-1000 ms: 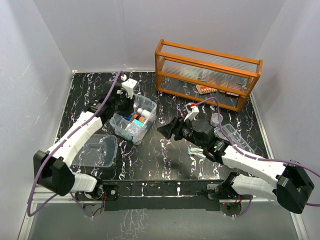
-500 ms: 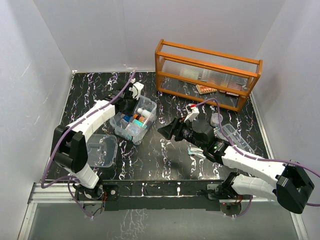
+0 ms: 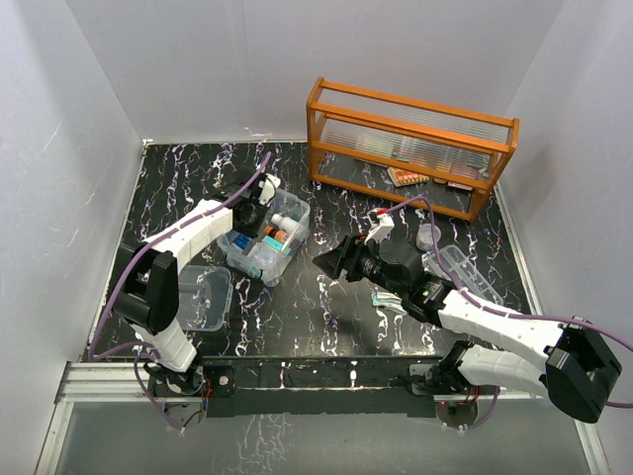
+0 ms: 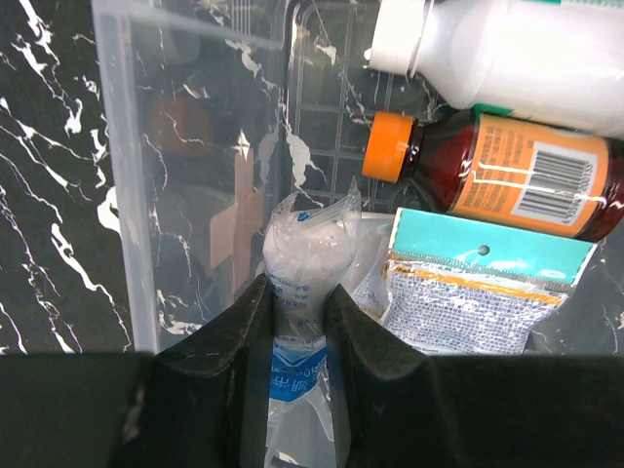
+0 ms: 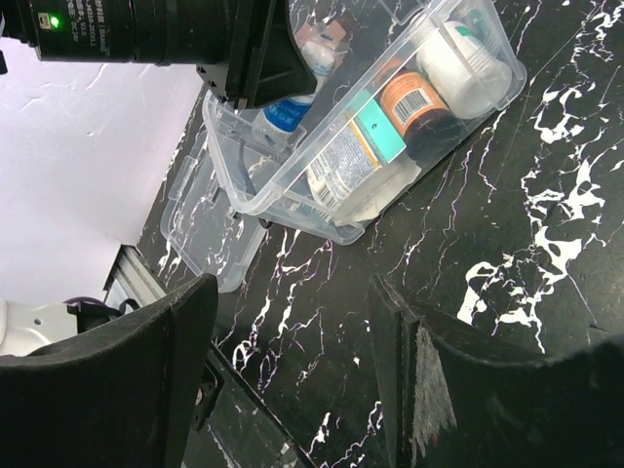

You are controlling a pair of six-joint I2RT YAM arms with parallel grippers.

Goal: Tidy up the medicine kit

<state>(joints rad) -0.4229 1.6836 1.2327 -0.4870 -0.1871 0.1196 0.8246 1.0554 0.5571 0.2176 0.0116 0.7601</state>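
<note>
The medicine kit (image 3: 300, 233) is a clear plastic box, lid off, at the middle left of the table. My left gripper (image 3: 259, 205) hangs over its far left end, shut on a clear plastic packet with blue print (image 4: 304, 249) that reaches down into the kit (image 4: 117, 175). A white bottle (image 4: 507, 49), a brown bottle with an orange cap (image 4: 487, 175) and a teal-topped packet (image 4: 478, 283) lie inside. My right gripper (image 3: 331, 259) is open and holds nothing, above the table right of the kit (image 5: 292, 195). The kit's clear lid (image 3: 203, 297) lies by the front left.
An orange wooden glass-fronted rack (image 3: 410, 143) stands at the back right with blister packs on its shelf. A second clear tray (image 3: 465, 272) lies under the right arm. A small packet (image 3: 388, 299) and a small round container (image 3: 428, 236) lie near it.
The left arm has come down, so its gripper, with the packet, now hangs lower over the kit. The right arm has barely moved.
</note>
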